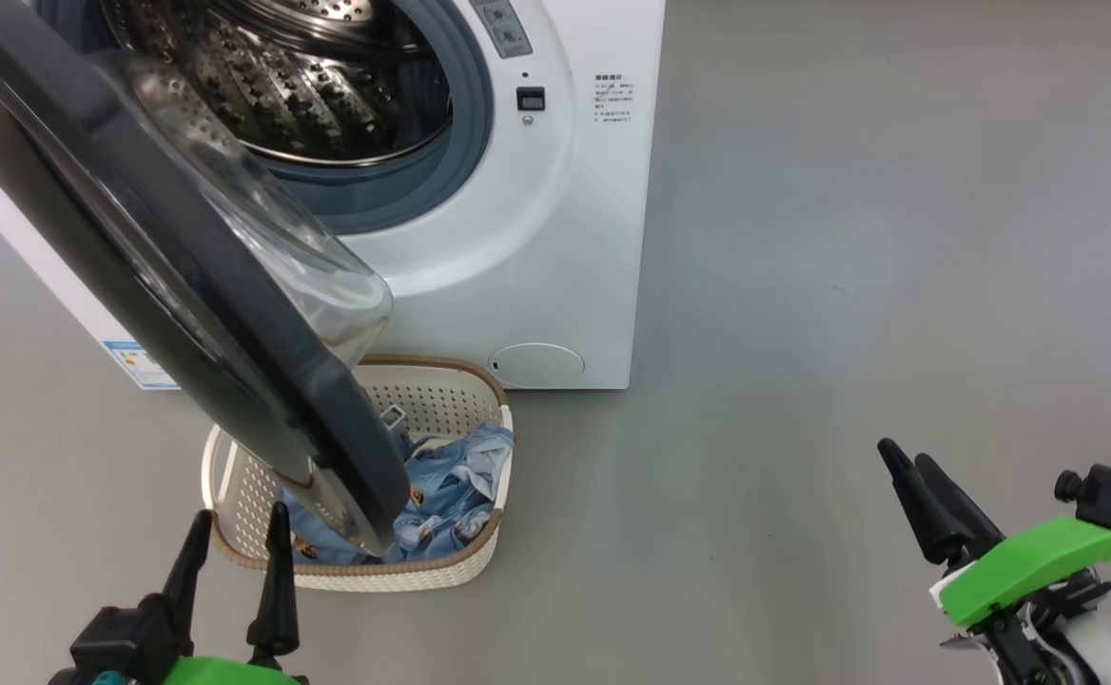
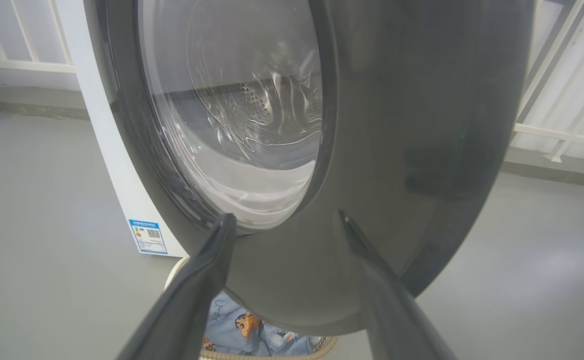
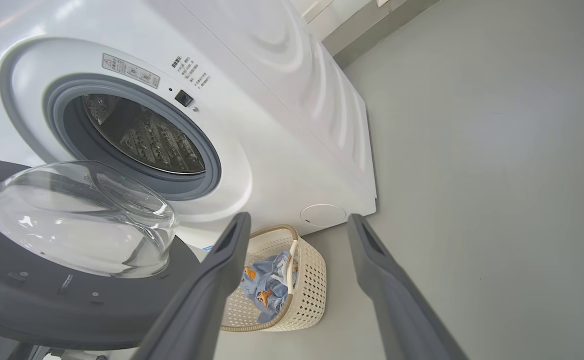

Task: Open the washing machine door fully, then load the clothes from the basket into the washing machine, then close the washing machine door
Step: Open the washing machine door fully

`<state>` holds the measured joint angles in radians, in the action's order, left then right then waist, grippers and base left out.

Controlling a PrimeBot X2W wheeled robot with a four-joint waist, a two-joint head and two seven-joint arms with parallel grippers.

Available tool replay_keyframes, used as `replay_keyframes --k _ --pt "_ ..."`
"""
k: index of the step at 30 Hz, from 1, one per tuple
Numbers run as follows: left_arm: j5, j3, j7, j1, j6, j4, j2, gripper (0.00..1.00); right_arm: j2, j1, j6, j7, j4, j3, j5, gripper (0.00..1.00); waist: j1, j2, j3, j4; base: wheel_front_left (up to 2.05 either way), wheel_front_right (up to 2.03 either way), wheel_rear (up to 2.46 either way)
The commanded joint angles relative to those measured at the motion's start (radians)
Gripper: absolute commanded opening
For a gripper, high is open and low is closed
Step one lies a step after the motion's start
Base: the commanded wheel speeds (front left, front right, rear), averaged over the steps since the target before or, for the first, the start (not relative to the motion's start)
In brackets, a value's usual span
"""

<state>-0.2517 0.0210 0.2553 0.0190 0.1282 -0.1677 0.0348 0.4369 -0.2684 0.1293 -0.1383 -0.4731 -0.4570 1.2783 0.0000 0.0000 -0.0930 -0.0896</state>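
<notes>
Down at the lower left of the head frame, the left gripper (image 1: 238,516) has its two long dark fingers spread wide with nothing between them. They point up at the near side of the small cream-white perforated plastic basket with the brown rim (image 1: 451,395). The right gripper (image 1: 903,455) sits at the lower right over bare grey floor (image 1: 850,238), well apart from everything. In its own wrist view its fingers are parted too, and it's empty.

The basket stands on the floor just in front of the machine's base, lower centre of the frame. The soft light-blue clothes with little orange-brown cartoon figures (image 1: 460,476) are all still bunched up inside it.

The big round glossy black washing machine door (image 1: 232,314) stands swung open, running diagonally from the upper left down to the basket. Its lower edge hangs above the basket and hides part of the clothes. The clear bulging glass bowl (image 1: 270,247) at its centre faces the machine. In the left wrist view the left fingertips look really close to the door's outer face, but whether they touch it is impossible to tell.

Behind that is the big white boxy front-loading washing machine (image 1: 565,238). Its grey rubber gasket (image 1: 465,143) rings the perforated steel drum (image 1: 308,86) at the top of the frame. A small blue label (image 1: 142,366) shows at its lower left corner.
</notes>
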Motion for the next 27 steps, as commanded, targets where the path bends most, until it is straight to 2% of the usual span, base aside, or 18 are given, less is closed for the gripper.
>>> replay_keyframes --k 1,8,10,11,14,20,27 --pt "0.008 -0.034 0.006 0.012 0.002 0.024 0.015 1.00 0.024 0.012 0.001 -0.053 0.009 -0.036 -0.020 1.00 0.0000 0.0000 0.001 -0.001 0.00 0.00 0.00" --pt "0.012 -0.035 0.006 0.014 0.002 0.023 0.015 1.00 0.043 0.005 0.001 -0.122 -0.024 -0.061 -0.118 1.00 0.0000 0.0000 0.000 -0.001 0.00 0.00 0.00" --pt "0.014 -0.038 0.006 0.015 0.002 0.025 0.015 1.00 0.035 0.008 0.001 -0.123 -0.013 0.000 -0.184 1.00 0.0000 0.0000 -0.002 0.001 0.00 0.00 0.00" --pt "0.019 -0.038 0.006 0.016 0.002 0.026 0.015 1.00 0.008 0.034 0.001 -0.123 0.006 0.115 -0.304 1.00 0.0000 0.0000 -0.005 0.001 0.00 0.00 0.00" --pt "0.024 -0.037 0.006 0.019 0.002 0.026 0.015 1.00 -0.030 0.068 0.001 -0.123 0.039 0.202 -0.430 1.00 0.0000 0.0000 -0.007 0.000 0.00 0.00 0.00" --pt "0.026 -0.031 0.006 0.022 0.002 0.023 0.015 1.00 -0.085 0.134 0.001 -0.123 0.113 0.297 -0.611 1.00 0.0000 0.0000 -0.006 -0.005 0.00 0.00 0.00" --pt "0.023 -0.031 0.006 0.025 0.002 0.018 0.015 1.00 -0.133 0.208 0.001 -0.123 0.149 0.356 -0.712 1.00 0.0000 0.0000 -0.001 -0.011 0.00 0.00 0.00"
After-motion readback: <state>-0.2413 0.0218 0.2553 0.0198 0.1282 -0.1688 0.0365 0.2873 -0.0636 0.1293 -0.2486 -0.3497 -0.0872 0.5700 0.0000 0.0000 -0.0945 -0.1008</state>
